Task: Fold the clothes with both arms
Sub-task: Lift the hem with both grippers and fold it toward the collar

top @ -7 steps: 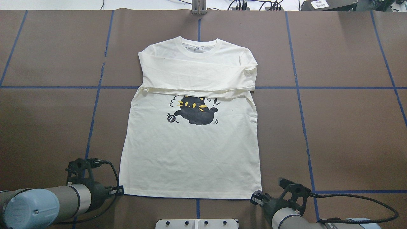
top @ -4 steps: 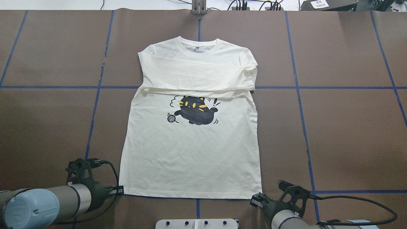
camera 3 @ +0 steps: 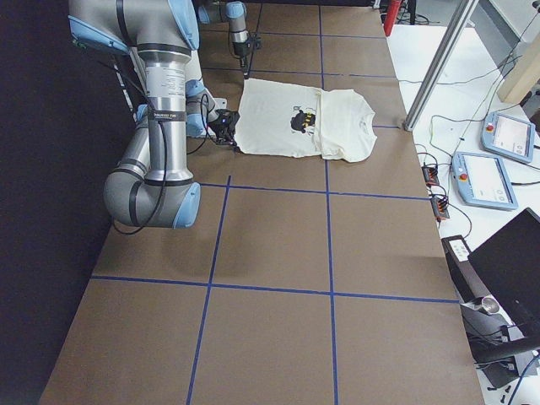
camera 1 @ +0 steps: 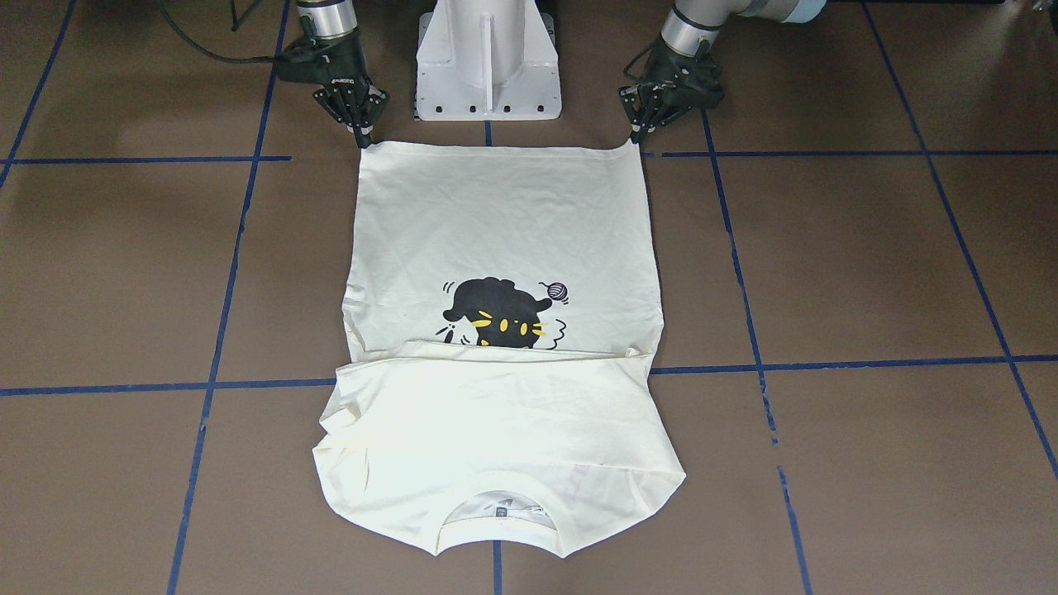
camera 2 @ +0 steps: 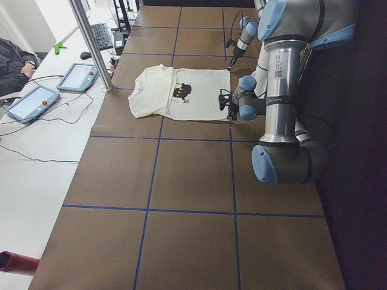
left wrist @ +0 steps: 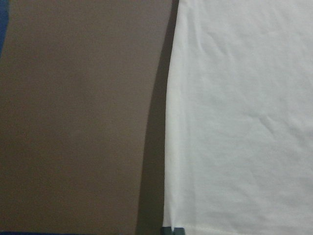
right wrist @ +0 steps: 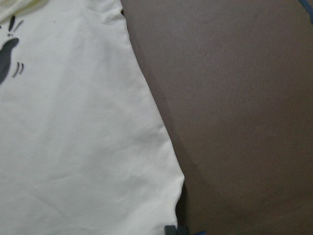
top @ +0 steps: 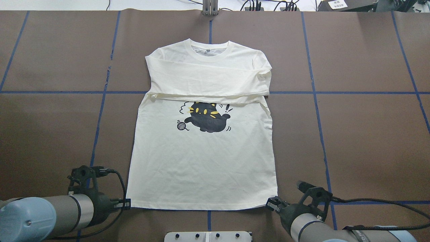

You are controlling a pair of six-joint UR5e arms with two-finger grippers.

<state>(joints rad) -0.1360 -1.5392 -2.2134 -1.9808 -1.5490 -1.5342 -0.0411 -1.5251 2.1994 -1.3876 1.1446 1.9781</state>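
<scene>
We show the shirt (top: pixel 201 168) lying flat, print side up, in the middle of the brown table (top: pixel 369 134). Its collar (top: pixel 210 53) is at the far edge and its hem runs along the edge nearest the robot. Both sleeves (top: pixel 208 80) are folded inward and lie as a band across the chest. The lower edge of this band covers the top of the black cat print (top: pixel 205 117). The left gripper (top: pixel 127 203) sits at the hem corner on the robot's left, and the right gripper (top: pixel 270 205) sits at the opposite hem corner. In the front-facing view we see both pairs of fingers drawn narrow, tapering to a point exactly where each corner of cloth begins. Each gripper appears pinched on its corner. In the left wrist view a grey fingertip (left wrist: pixel 172 230) meets the shirt's side edge at the bottom of the frame. A dark shadow runs beside that edge on the table. The right wrist view gives the mirrored case: a fingertip (right wrist: pixel 175 230) at the corner, the cloth curling slightly above it, and a shadow beneath. We note that the hem near the right gripper rises a little off the table. Blue tape lines (top: pixel 97 127) divide the surface into squares, and the shirt straddles the central line. The white base (camera 1: pixel 488 58) stands between the two arms, just behind the hem.
</scene>
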